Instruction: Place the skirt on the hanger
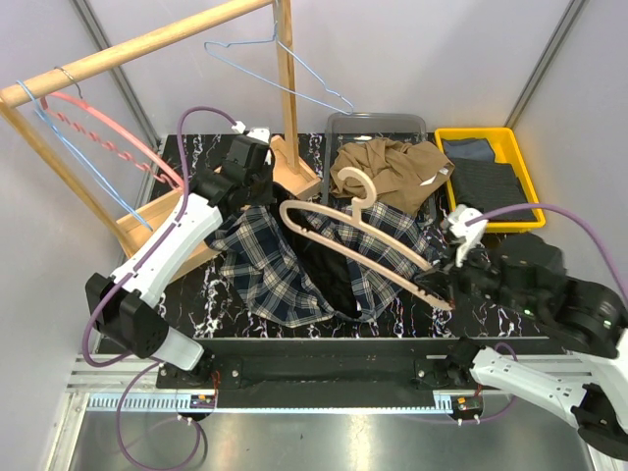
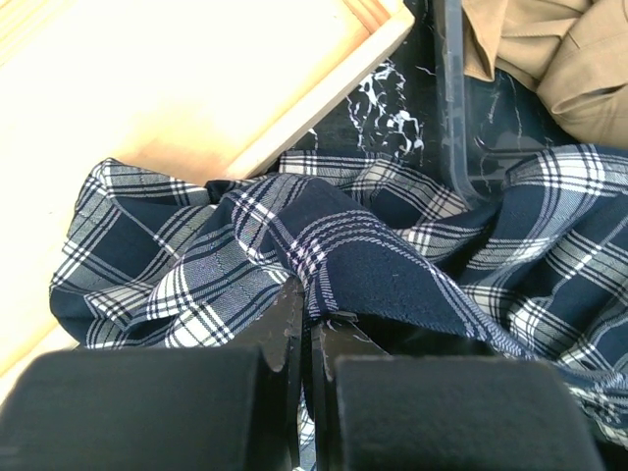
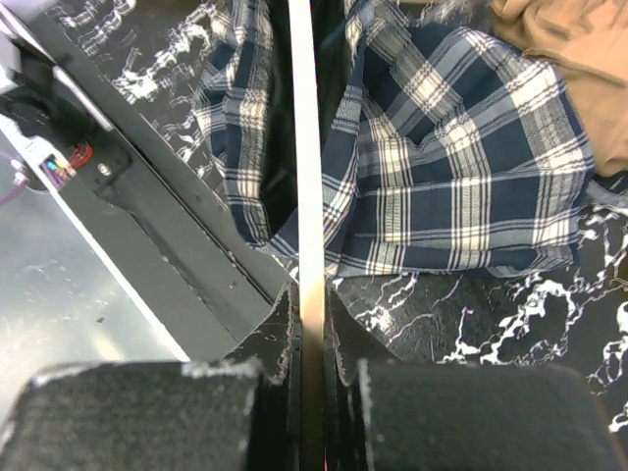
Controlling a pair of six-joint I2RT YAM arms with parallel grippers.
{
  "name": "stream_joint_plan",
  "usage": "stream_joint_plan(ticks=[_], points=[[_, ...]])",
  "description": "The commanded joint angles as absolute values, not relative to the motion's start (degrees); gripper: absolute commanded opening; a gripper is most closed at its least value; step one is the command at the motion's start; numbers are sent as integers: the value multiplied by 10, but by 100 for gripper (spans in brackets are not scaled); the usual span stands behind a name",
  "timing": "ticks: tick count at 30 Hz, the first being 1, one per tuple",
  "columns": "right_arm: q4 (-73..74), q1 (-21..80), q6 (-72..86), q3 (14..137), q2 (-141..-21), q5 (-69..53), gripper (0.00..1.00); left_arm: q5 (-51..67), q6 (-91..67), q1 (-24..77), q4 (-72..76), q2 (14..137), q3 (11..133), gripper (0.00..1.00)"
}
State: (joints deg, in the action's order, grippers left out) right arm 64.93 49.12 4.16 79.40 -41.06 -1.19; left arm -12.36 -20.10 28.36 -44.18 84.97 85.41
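The top camera looks steeply down from high behind; both wrist cameras sit close above the shared plaid skirt.

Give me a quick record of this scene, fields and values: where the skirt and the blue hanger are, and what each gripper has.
skirt: crumpled on the table, left gripper on it
blue wire hanger: hanging on the wooden rack, at the far side
left gripper: shut on the plaid skirt, near the rack's base
right gripper: shut on the wooden hanger, which is held over the plaid skirt
task state: skirt not yet on the blue wire hanger
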Motion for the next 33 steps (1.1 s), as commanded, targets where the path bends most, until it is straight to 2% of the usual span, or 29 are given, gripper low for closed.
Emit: stream_joint_plan(ticks=[1,8,13,24,25,26,27,29,30,31,33], points=[[564,492,33,749,-425,-4,0,-83,-182,279,-425,810,875,0],[448,492,35,662,-434,16,0,-8,-172,284,-439,768,853,0],[280,490,60,553,-426,12,0,26,-174,303,-440,740,830,0],[139,507,93,474,-428,16,0,84,-170,367,-434,723,819,0],[138,507,89,472,-428,13,0,89,-166,371,-433,723,819,2],[139,507,88,472,-430,13,0,90,-164,371,-433,722,821,32],[141,507,84,472,-430,13,0,89,-160,373,-434,720,823,42],[142,507,82,473,-428,16,0,86,-154,372,-434,704,821,52],[143,507,80,472,-423,17,0,84,-149,372,-432,696,816,62],[143,507,80,472,-420,18,0,83,-146,372,-432,678,811,68],[143,507,79,472,-411,18,0,80,-131,373,-428,660,796,75]])
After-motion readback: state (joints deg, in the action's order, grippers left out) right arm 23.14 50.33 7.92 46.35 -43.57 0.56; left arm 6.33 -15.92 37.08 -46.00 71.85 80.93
